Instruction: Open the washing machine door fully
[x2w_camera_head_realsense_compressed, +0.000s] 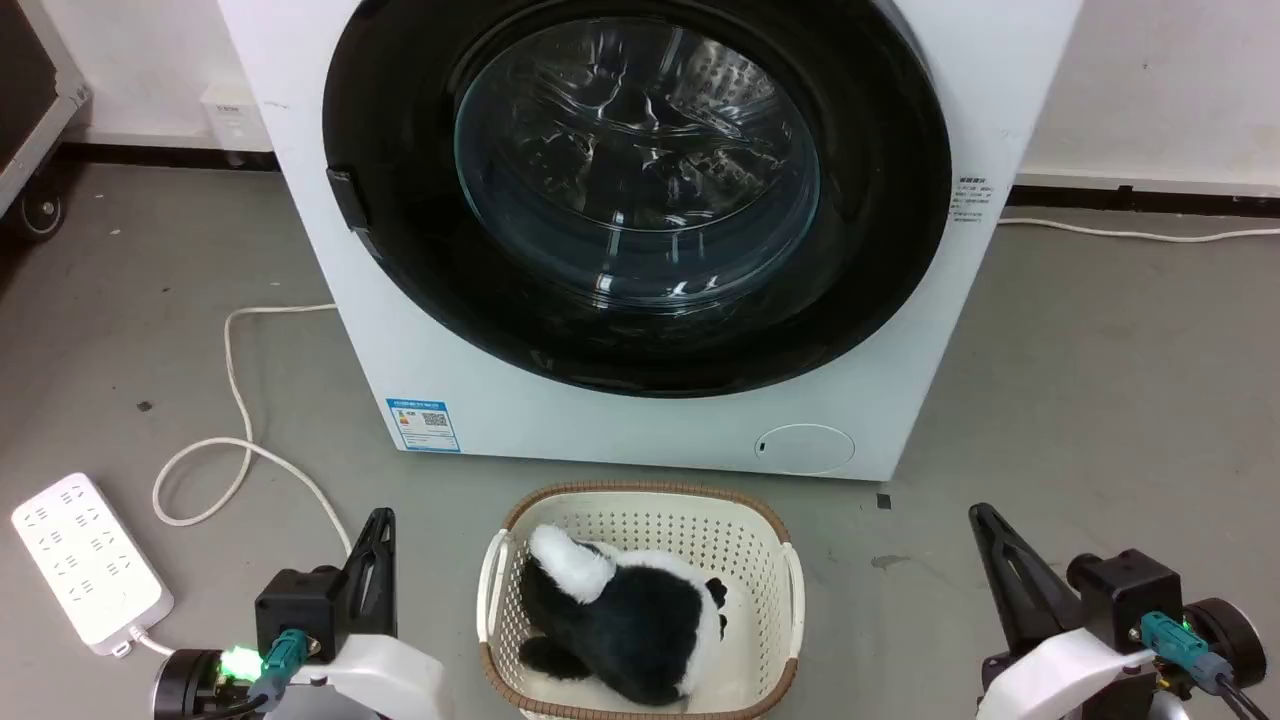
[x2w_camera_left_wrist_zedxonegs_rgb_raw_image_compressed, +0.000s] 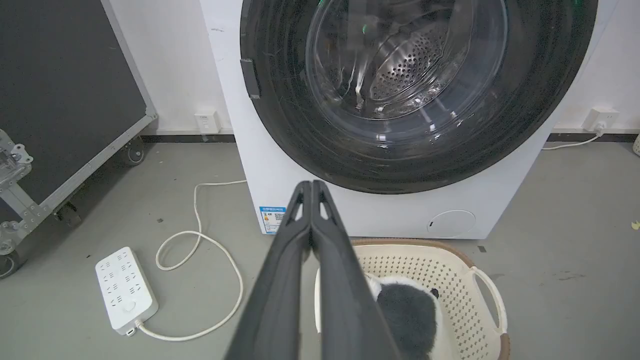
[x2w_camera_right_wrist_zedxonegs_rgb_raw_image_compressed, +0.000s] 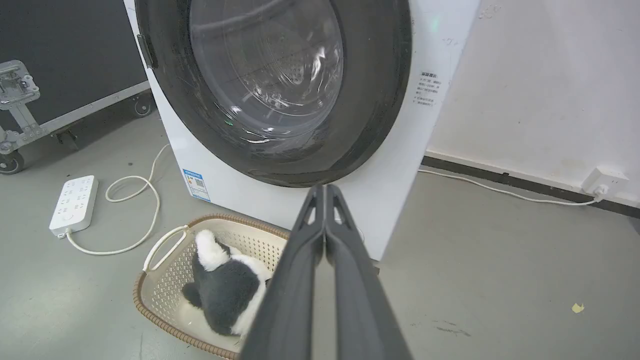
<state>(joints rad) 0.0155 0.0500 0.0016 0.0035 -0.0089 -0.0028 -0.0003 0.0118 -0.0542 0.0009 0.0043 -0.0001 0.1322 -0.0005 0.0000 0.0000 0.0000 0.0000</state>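
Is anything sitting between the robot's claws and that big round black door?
A cream plastic basket holding a black-and-white plush toy sits on the floor before the white washing machine, below the round glossy black door. Nothing visible blocks the left gripper or right gripper from reaching it.

Glossy black door (x2w_camera_head_realsense_compressed: 880, 250), white machine (x2w_camera_head_realsense_compressed: 620, 420)

A cream basket (x2w_camera_head_realsense_compressed: 650, 530) holding a black-and-white plush toy (x2w_camera_head_realsense_compressed: 630, 620) sits on the grey floor (x2w_camera_head_realsense_compressed: 1100, 400) between the left tool (x2w_camera_head_realsense_compressed: 381, 520) and the right tool (x2w_camera_head_realsense_compressed: 980, 515). A white power strip (x2w_camera_head_realsense_compressed: 88, 562) lies left of the left tool, its cable (x2w_camera_head_realsense_compressed: 233, 370) looping beyond.
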